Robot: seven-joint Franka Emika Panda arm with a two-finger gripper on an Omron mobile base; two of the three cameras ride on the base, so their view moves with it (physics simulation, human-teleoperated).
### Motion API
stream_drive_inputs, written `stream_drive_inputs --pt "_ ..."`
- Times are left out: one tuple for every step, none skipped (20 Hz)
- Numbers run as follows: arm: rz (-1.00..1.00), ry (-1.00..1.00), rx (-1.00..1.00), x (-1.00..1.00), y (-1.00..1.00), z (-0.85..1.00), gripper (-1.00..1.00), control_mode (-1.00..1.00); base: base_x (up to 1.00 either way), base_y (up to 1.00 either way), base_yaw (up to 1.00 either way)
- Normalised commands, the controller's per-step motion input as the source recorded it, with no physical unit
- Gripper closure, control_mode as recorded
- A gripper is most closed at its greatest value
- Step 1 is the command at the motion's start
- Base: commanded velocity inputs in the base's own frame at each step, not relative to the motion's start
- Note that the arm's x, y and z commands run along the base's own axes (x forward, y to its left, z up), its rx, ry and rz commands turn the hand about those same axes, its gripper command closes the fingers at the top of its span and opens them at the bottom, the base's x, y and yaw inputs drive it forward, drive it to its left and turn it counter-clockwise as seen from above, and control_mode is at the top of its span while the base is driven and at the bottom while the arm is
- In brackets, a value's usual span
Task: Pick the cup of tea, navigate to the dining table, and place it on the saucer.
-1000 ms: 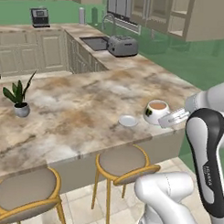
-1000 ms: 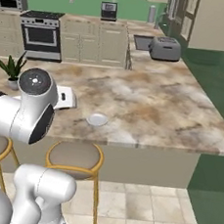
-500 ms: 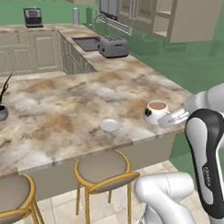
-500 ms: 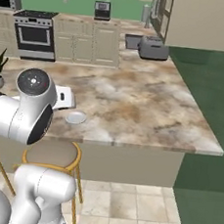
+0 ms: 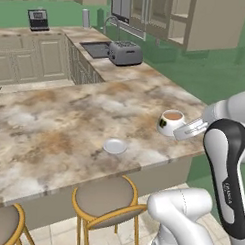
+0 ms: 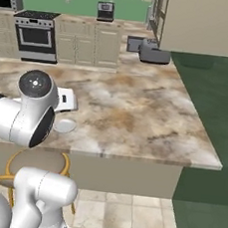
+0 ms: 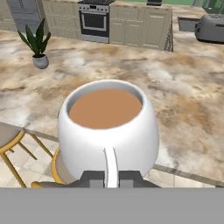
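The cup of tea (image 5: 170,121) is a white rounded cup with brown tea inside. It hangs just above the near right part of the dining table (image 5: 69,117). My gripper (image 5: 182,131) is shut on the cup's handle from the right. In the hand view the cup of tea (image 7: 109,127) sits right ahead, its thin handle pinched between my fingertips (image 7: 93,177). The saucer (image 5: 114,145) lies empty on the marbled top near the front edge, to the left of the cup. From the other side the saucer (image 6: 64,125) shows beside my arm.
Two stools (image 5: 104,196) stand under the table's front edge. A toaster (image 5: 125,53) and sink (image 5: 97,48) are on the cream counter behind. A potted plant (image 7: 37,43) stands far along the table, and a stove (image 6: 35,37) is against the back wall.
The base has driven on, so the whole scene has shifted in both base views. The cup stays held at the same spot relative to the arm.
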Motion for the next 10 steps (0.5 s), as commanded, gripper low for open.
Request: stream_drive_inputs --pt "0.0 0.0 0.0 0.0 0.0 0.0 1.0 1.0 1.0 -0.12 0.15" --pt "0.0 0.0 0.0 0.0 0.0 0.0 1.0 1.0 1.0 -0.09 0.16" --pt "0.0 0.0 0.0 0.0 0.0 0.0 1.0 1.0 1.0 -0.09 0.18" --pt "0.0 0.0 0.0 0.0 0.0 0.0 1.0 1.0 0.91 0.0 0.19" --pt "0.0 0.0 0.0 0.0 0.0 0.0 1.0 1.0 0.89 0.0 0.19" --pt "0.0 0.0 0.0 0.0 0.0 0.0 1.0 1.0 0.81 0.0 0.21" --pt "0.0 0.0 0.0 0.0 0.0 0.0 1.0 1.0 0.8 -0.01 0.22" --pt "0.0 0.0 0.0 0.0 0.0 0.0 1.0 1.0 0.73 0.0 0.21" --pt "0.0 0.0 0.0 0.0 0.0 0.0 1.0 1.0 0.64 0.0 0.19" --pt "0.0 0.0 0.0 0.0 0.0 0.0 1.0 1.0 0.5 0.0 0.17"
